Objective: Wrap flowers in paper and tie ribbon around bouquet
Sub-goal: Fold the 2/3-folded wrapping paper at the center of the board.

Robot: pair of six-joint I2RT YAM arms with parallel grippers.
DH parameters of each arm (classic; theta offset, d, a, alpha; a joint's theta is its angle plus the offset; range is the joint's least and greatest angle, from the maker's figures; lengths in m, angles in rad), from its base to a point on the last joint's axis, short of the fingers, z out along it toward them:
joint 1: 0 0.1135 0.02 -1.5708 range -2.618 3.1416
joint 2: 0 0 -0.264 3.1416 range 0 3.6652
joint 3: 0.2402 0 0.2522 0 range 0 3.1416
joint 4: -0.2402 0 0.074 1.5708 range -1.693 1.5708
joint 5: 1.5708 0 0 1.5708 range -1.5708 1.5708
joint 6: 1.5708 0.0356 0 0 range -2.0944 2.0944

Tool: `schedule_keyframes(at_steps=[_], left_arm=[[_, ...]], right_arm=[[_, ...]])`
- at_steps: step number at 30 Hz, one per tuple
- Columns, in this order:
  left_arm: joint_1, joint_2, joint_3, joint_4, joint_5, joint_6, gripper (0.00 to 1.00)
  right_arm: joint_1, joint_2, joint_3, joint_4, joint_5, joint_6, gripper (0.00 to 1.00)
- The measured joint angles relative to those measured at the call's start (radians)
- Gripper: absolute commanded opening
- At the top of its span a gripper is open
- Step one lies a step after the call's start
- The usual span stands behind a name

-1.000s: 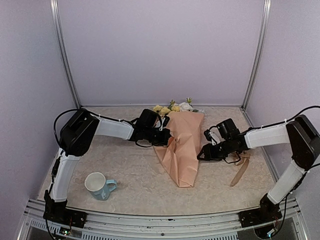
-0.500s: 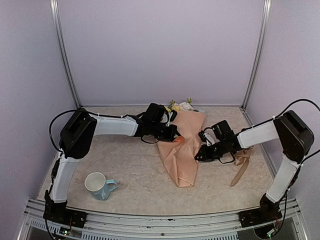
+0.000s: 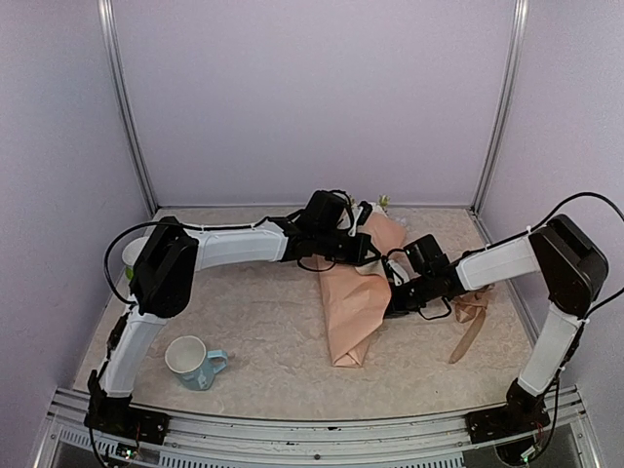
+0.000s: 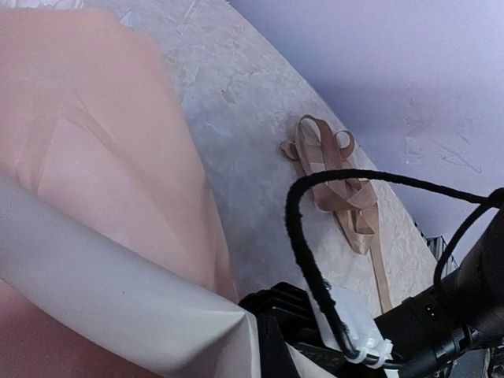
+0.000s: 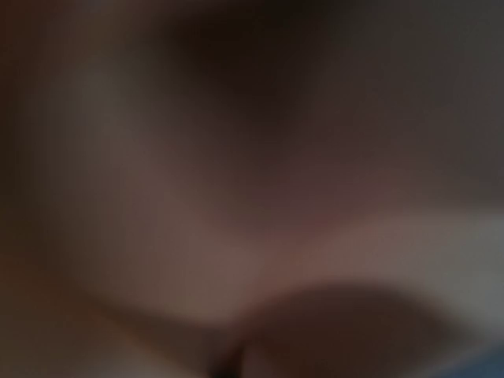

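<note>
Left claw [image 3: 359, 252] swung right, closed on paper [image 3: 349, 304] edge, dragging left flap over stems; flowers [image 3: 382, 203] barely showing at far end. Right claw [image 3: 395, 297] moved in at right flap, opening impossible to tell. Ribbon [image 3: 468, 334] untouched on counter [image 3: 263, 331], right side. Wrap mid-fold

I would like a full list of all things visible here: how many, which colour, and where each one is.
paper: one, peach, mid table, folded over the flowers
flowers: one bunch, mostly hidden, tips showing at the paper's far end
ribbon: one, tan, lying loose right of the paper
mug: one, pale blue with white inside, near left
table: one, beige marbled
left gripper: black, shut on the paper's upper part
right gripper: black, at the paper's right edge; open or shut unclear
</note>
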State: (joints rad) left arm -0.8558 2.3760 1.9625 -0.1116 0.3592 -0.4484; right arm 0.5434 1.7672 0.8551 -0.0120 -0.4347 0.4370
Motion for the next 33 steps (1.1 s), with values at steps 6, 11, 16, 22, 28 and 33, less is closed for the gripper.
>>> schedule_keyframes(at_steps=[6,11,16,22,28,33], left_arm=[[0.006,0.069,0.019,0.012,-0.004,-0.014,0.0],[0.006,0.117,0.019,-0.001,-0.018,-0.017,0.0],[0.005,0.12,0.019,-0.005,-0.025,-0.016,0.0],[0.005,0.12,0.019,-0.009,-0.027,-0.016,0.0],[0.006,0.12,0.019,-0.009,-0.029,-0.015,0.0],[0.008,0.12,0.019,-0.01,-0.031,-0.014,0.0]], right_arm=[[-0.002,-0.027,-0.021,-0.014,0.016,0.041,0.25],[-0.001,-0.121,-0.021,-0.066,0.092,0.053,0.26],[-0.016,-0.255,-0.02,-0.152,0.236,0.044,0.35],[-0.023,-0.384,0.001,-0.204,0.296,-0.059,0.67],[0.016,-0.379,0.007,-0.164,0.183,-0.159,0.71],[0.04,-0.26,0.047,-0.178,0.173,-0.193,0.61]])
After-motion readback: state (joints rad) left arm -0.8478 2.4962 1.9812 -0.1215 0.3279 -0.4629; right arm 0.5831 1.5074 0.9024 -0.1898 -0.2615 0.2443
